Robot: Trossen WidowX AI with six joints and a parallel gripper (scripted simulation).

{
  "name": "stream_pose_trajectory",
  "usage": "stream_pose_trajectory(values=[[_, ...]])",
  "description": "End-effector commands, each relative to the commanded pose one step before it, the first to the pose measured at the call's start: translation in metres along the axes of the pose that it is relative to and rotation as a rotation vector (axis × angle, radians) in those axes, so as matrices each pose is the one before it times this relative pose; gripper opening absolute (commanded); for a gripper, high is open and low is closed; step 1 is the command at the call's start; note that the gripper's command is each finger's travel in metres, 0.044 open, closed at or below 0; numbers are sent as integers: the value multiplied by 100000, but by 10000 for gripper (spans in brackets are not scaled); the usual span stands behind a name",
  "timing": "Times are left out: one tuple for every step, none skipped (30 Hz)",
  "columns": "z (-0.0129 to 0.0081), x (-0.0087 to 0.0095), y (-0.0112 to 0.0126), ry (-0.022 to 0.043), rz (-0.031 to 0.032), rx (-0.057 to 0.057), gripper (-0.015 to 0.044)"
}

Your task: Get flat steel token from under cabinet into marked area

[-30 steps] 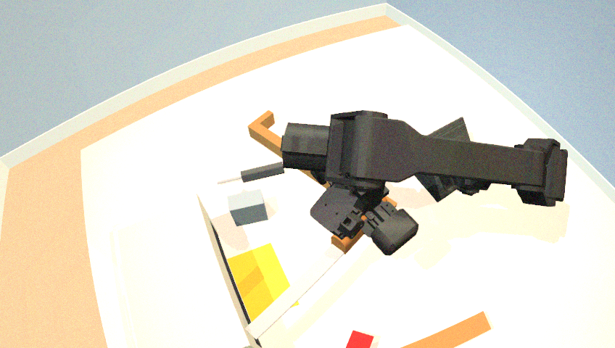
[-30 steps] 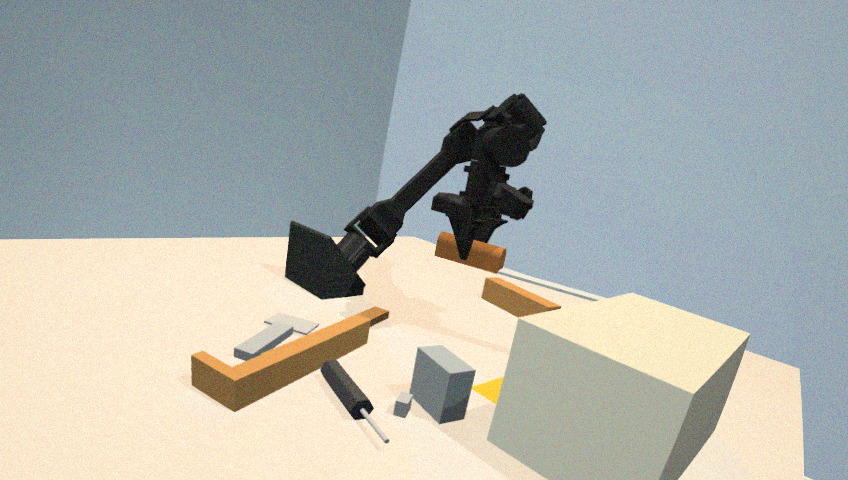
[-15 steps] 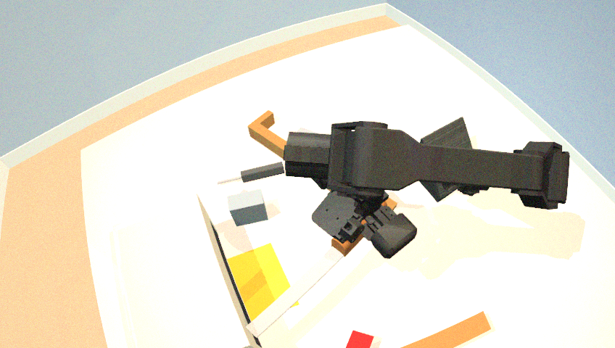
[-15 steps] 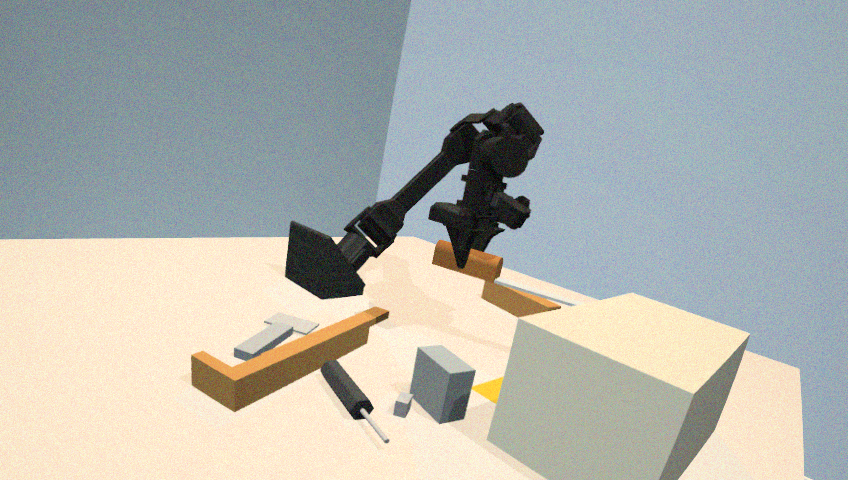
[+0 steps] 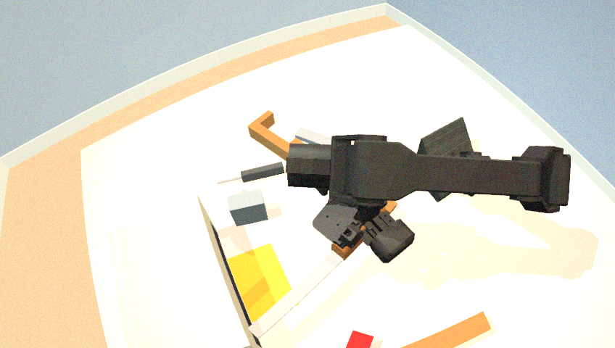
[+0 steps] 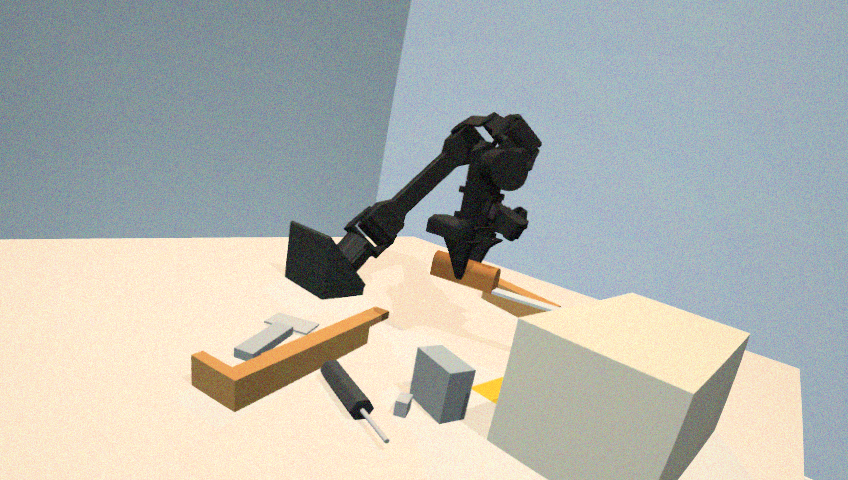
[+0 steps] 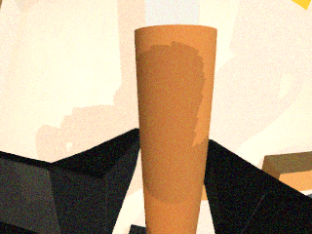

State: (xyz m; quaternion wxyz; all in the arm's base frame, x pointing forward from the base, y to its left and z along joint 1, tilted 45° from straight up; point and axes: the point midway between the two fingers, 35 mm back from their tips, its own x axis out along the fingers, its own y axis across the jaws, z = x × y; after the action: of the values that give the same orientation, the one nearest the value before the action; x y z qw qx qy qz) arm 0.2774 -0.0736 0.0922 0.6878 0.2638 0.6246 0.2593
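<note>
My gripper (image 5: 360, 235) (image 6: 467, 268) (image 7: 172, 140) is shut on the orange cylindrical handle (image 5: 344, 251) (image 6: 477, 275) (image 7: 172, 124) of a wand. A long thin pale rod (image 5: 297, 295) (image 6: 523, 299) runs from the handle toward the cabinet's foot. The cream cabinet (image 5: 164, 280) (image 6: 595, 386) stands near the front. The yellow marked area (image 5: 259, 275) (image 6: 490, 389) lies beside it. The steel token is not in sight in any view.
An orange L-shaped hook (image 5: 263, 129) (image 6: 279, 362), a dark-handled pick (image 5: 261, 171) (image 6: 345, 386), a grey block (image 5: 246, 207) (image 6: 443, 383), a small grey cube (image 6: 403, 405) and a grey T-piece (image 6: 270, 336) lie left of the arm. An orange strip (image 5: 448, 333) and a red block (image 5: 360, 340) lie nearer.
</note>
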Motion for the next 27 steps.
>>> stream_pose_trajectory(values=[[295, 237, 20, -1643, 234, 11, 0], [0, 125, 1, -4, 4, -5, 0], [0, 125, 1, -4, 4, -5, 0], [0, 125, 1, -4, 4, -4, 0], [0, 125, 1, -3, 4, -4, 0], [0, 125, 1, -3, 4, -4, 0], [0, 125, 1, -3, 4, -3, 0], [0, 125, 1, -3, 4, -2, 0], [0, 125, 1, -3, 4, -2, 0], [0, 125, 1, -3, 4, -1, 0], [0, 125, 1, -3, 4, 0, 0], [0, 125, 1, -3, 4, 0, 0], [0, 125, 1, -3, 4, 1, 0], [0, 125, 1, -3, 4, 2, 0], [0, 125, 1, -3, 4, 2, 0], [0, 125, 1, -3, 4, 2, 0], [0, 125, 1, -3, 4, 3, 0], [0, 125, 1, -3, 4, 3, 0], [0, 125, 1, -3, 4, 3, 0], [0, 126, 1, -3, 5, 3, 0], [0, 125, 1, -3, 5, 4, 0], [0, 125, 1, -3, 5, 4, 0], [0, 147, 1, -3, 5, 7, 0], [0, 152, 1, -3, 6, 8, 0], [0, 150, 1, -3, 6, 10, 0], [0, 148, 1, -3, 6, 12, 0], [0, 148, 1, -3, 6, 10, 0]])
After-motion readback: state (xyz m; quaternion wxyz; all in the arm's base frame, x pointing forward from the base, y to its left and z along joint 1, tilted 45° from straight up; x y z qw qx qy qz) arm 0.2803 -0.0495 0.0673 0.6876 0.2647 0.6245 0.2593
